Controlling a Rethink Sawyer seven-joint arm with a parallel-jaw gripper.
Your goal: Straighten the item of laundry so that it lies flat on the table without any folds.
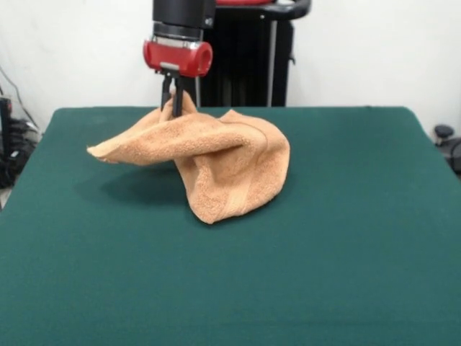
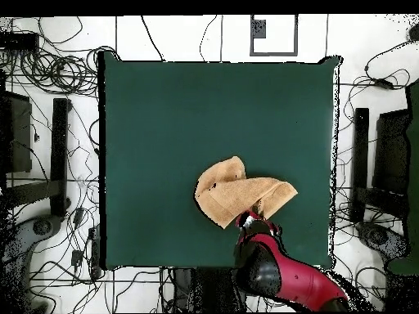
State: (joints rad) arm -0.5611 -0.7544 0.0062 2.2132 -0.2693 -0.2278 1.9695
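Note:
The light orange-tan towel [image 1: 216, 155] is crumpled and partly lifted off the dark green table [image 1: 346, 238]. My gripper [image 1: 173, 107] comes down from above left of centre and is shut on the towel's upper edge, holding it up so that a flap hangs out to the left while the lower corner rests on the table. A woven band stripe shows near the right fold. In the overhead view the towel [image 2: 237, 196] lies right of the table's [image 2: 164, 123] middle, near the robot's side, with the gripper [image 2: 250, 217] at its lower edge.
The black pedestal [image 1: 245, 58] stands behind the table's far edge. Cables and stands [image 2: 57, 163] surround the table on the floor. Green surface extends wide to every side of the towel.

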